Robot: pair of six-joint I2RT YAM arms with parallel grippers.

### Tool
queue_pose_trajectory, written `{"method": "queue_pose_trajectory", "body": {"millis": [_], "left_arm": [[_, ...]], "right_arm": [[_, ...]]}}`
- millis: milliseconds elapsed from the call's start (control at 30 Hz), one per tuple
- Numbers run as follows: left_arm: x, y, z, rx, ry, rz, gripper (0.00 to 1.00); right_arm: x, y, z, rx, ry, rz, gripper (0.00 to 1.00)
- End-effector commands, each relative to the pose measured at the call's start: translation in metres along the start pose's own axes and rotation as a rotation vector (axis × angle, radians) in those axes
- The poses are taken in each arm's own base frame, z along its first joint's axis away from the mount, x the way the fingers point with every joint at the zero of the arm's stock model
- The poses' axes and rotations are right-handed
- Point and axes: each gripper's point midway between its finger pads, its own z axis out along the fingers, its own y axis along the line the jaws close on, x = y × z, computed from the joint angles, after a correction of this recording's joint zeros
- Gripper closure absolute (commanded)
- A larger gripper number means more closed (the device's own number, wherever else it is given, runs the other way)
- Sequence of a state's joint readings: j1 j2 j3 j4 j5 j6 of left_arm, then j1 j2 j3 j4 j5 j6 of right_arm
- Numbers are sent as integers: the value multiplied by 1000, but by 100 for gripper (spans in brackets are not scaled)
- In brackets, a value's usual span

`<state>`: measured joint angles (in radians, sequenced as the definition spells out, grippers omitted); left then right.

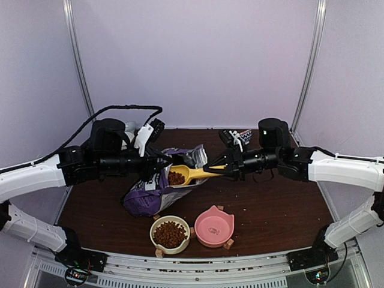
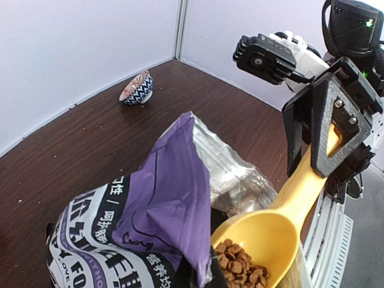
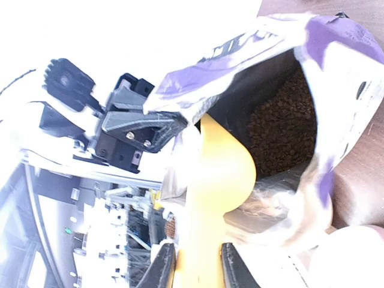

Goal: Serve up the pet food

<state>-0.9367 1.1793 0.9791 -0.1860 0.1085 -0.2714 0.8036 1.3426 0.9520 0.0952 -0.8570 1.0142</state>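
The purple pet-food bag point(image 1: 150, 193) lies open on the brown table, and its inside shows brown kibble point(image 3: 282, 120). My left gripper point(image 1: 163, 162) is shut on the bag's upper edge and holds the mouth open. From the right wrist view its black fingers point(image 3: 144, 123) pinch the foil rim. My right gripper point(image 1: 223, 168) is shut on the handle of the yellow scoop point(image 1: 193, 174). The scoop's bowl sits at the bag's mouth with pet food point(image 2: 243, 267) in it. In the right wrist view the handle runs between my right gripper point(image 3: 198, 267) and its fingers.
A cream bowl point(image 1: 157, 225) holding kibble and a pink cat-eared bowl point(image 1: 214, 227) stand side by side near the front edge. A small patterned bowl point(image 2: 137, 87) sits at the back of the table. White walls close in the back and sides.
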Motion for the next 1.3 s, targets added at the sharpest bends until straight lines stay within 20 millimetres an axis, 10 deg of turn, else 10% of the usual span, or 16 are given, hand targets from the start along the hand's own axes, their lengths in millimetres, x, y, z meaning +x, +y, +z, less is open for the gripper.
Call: {"method": "queue_pose_trajectory", "body": {"millis": [0,1267], "left_arm": [[-30,0,-16,-16,-126,38,100],[-46,42,-59,-152,-213,-62,100]], "right_arm": [[-9,31,-18,-163,-59,9,86],[-11,67,-74,-327,-208,33,85]]}}
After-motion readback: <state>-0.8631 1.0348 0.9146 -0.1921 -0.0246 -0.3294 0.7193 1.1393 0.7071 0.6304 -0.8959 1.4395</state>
